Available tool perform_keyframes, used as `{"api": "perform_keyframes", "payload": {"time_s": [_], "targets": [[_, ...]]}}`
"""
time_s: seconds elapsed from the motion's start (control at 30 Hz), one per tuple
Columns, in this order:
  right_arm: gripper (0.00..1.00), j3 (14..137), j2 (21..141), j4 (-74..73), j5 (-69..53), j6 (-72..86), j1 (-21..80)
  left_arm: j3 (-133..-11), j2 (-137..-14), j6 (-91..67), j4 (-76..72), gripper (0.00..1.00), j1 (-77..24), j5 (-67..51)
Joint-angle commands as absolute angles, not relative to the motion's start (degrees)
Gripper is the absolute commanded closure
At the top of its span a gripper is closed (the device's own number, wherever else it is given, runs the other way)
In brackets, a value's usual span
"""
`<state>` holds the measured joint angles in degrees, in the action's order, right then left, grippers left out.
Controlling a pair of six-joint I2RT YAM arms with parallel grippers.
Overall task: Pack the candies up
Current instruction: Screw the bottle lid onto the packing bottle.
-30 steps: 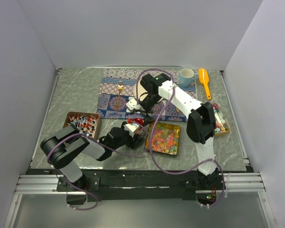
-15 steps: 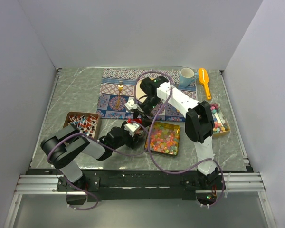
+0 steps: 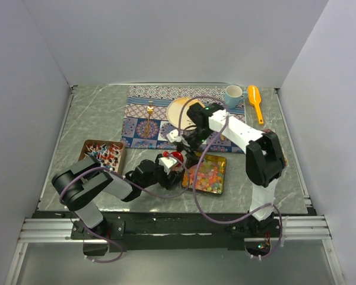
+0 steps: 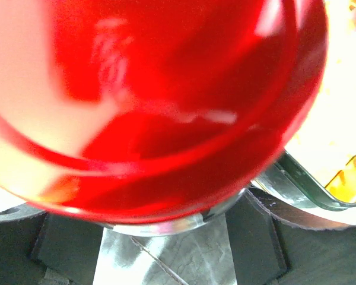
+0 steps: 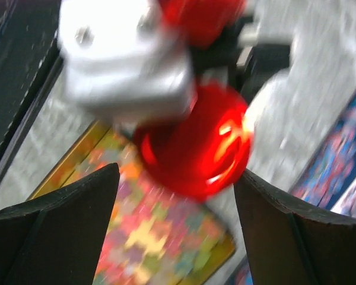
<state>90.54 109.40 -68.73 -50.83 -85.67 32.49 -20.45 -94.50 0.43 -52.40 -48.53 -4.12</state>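
Grey marbled surface (image 3: 95, 119) carries a shallow tray (image 3: 223, 176) towards its near edge, and the candies (image 3: 206, 172) lie heaped inside it, pink, orange, yellow and green. At the tray's left rim the left gripper (image 3: 171, 161) grasps a glossy red round container (image 3: 176, 157). The right gripper (image 5: 175, 178) hangs above that container, released, jaws spread wide.

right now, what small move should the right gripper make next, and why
Probably ease the right gripper over the tray, towards the candies. Its jaws stand open with the red container just ahead between them, while the left gripper holds it at the edge of the gold tray of multicoloured candies.
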Motion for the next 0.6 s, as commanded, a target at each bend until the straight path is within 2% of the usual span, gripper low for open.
{"api": "perform_keyframes", "payload": {"time_s": [0.0,0.23,0.47,0.57], "targets": [[0.15,86.0,102.4,-81.5,-47.4,-80.9,30.0,-20.7,-96.1,-1.5,-48.1,0.99,-47.2,-0.6],[0.14,86.3,101.3,-76.4,-44.9,-78.0,25.4,-21.0,-96.5,-0.9,-47.6,0.99,-47.2,-1.8],[0.10,109.0,112.7,-80.7,-49.1,-82.1,27.3,-21.4,-96.6,-0.6,-47.0,0.99,-47.4,-2.5],[0.08,114.7,116.4,-82.8,-51.4,-83.5,29.6,-21.8,-96.9,-0.7,-46.0,0.99,-47.5,-3.9]]}}
